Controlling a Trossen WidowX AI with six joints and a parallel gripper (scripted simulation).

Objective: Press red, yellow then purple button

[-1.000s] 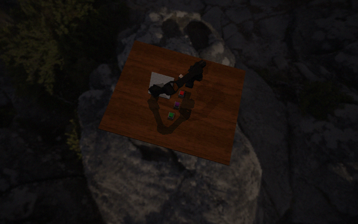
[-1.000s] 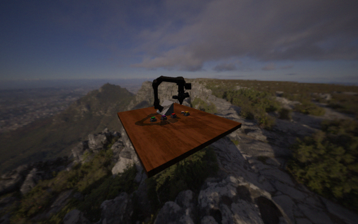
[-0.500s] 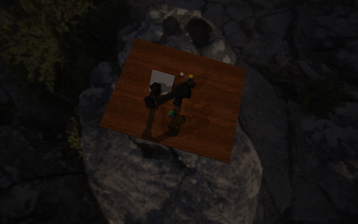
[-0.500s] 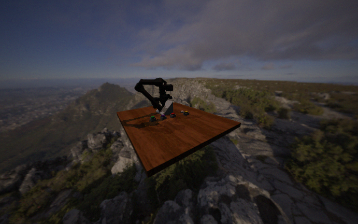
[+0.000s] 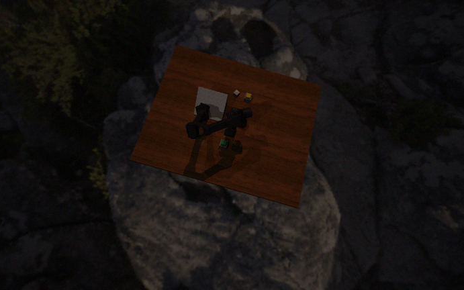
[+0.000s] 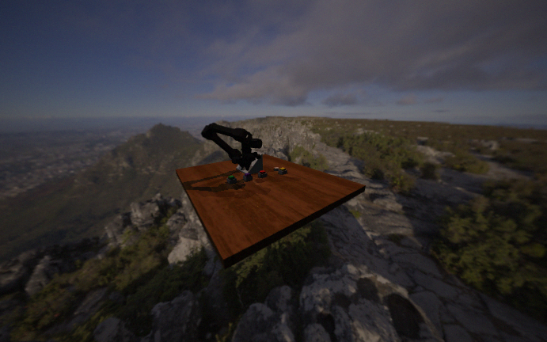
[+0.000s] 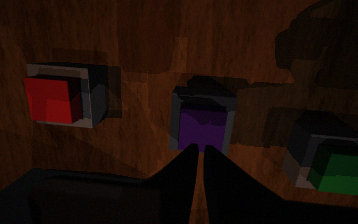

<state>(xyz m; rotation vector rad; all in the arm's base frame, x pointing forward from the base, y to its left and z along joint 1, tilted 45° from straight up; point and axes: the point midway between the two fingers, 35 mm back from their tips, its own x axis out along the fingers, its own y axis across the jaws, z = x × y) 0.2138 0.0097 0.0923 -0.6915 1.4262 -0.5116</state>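
The gripper is held almost fully closed, with nothing between its fingers. Its tips are set at the near edge of the purple button; whether contact is made cannot be told. The red button is seen to its left, the green button to its right. The yellow button is seen only in the top and exterior views.
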